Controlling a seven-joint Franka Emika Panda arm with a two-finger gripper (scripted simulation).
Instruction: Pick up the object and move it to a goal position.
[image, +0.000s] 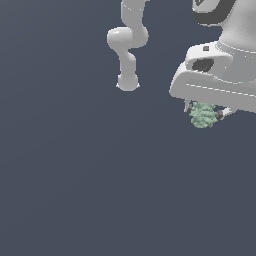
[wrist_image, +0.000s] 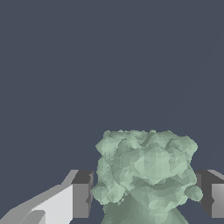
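My gripper (image: 204, 114) is clamped on the green clump (image: 202, 115), one finger (wrist_image: 81, 194) on each side, at the exterior view's right edge. Pickup looks done. Carrying it to the goal remains; I see no goal marker.

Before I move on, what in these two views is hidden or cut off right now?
- Exterior view: the end effector fingertips are only partly hidden behind the green-grey clump, below the white hand housing; the arm runs off the frame's right and top edges.
- Wrist view: the clump's underside is cut off by the frame edge; finger contact on it is unclear.
- Neither view shows a goal marker.
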